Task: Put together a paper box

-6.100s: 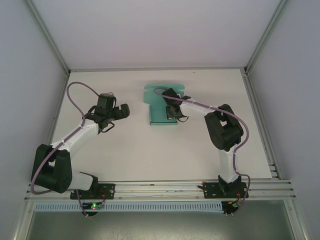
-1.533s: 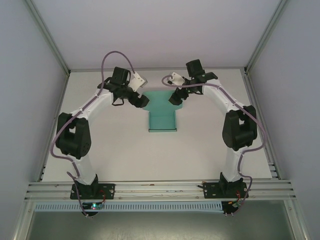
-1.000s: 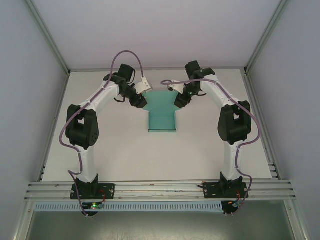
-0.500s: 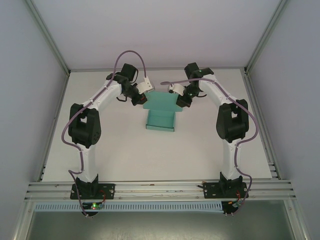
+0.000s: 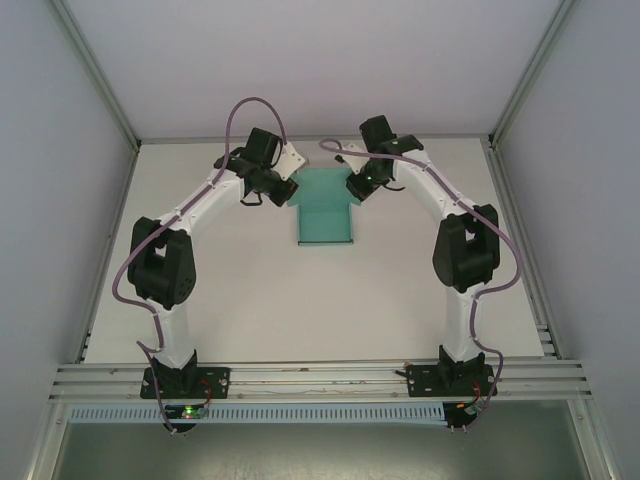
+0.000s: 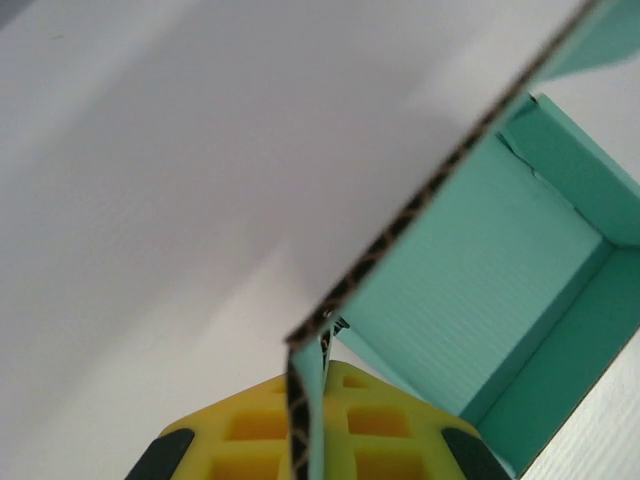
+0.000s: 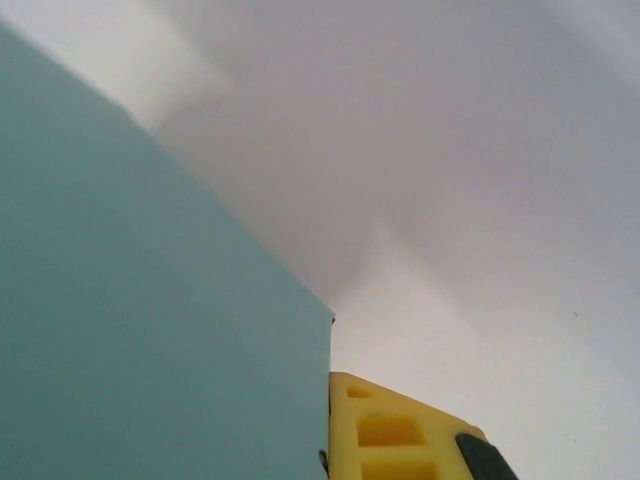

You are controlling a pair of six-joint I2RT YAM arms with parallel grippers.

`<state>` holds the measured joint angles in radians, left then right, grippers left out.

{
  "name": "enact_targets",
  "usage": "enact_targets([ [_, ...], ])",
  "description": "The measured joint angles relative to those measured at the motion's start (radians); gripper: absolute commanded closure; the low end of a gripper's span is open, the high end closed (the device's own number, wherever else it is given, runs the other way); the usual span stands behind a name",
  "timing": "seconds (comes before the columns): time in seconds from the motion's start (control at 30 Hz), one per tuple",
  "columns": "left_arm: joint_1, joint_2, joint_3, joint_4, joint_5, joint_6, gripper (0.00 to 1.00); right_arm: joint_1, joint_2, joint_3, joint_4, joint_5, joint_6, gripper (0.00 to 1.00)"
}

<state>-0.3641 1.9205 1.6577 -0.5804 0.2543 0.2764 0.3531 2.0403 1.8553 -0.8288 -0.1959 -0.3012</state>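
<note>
Top external: the paper box is pinched at its far corners. The left gripper is closed on one flap, the right gripper on the other.

One paper box, two end effectors

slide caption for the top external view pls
Left gripper and right gripper each shut on a far flap of the teal paper box on the table.
</note>
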Motion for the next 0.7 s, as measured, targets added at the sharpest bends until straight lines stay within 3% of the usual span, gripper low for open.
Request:
enact_targets([
  [0.23,-0.069,-0.003,0.001,0.042,-0.246,-0.454,1.0,0.074,-0.056,-0.13,0.189,0.163,0.449,1.0],
  [0.37,-0.081,-0.002,-0.005,0.073,-0.297,-0.659,1.0,0.09,-0.057,-0.198,0.334,0.184,0.66,0.99],
  [0.53,-0.091,0.014,-0.009,0.097,-0.322,-0.779,1.0,0.115,-0.064,-0.293,0.485,0.232,0.851,0.95],
  [0.7,-0.109,0.015,-0.039,0.129,-0.364,-0.808,1.0,0.13,-0.064,-0.326,0.532,0.271,0.951,0.94],
])
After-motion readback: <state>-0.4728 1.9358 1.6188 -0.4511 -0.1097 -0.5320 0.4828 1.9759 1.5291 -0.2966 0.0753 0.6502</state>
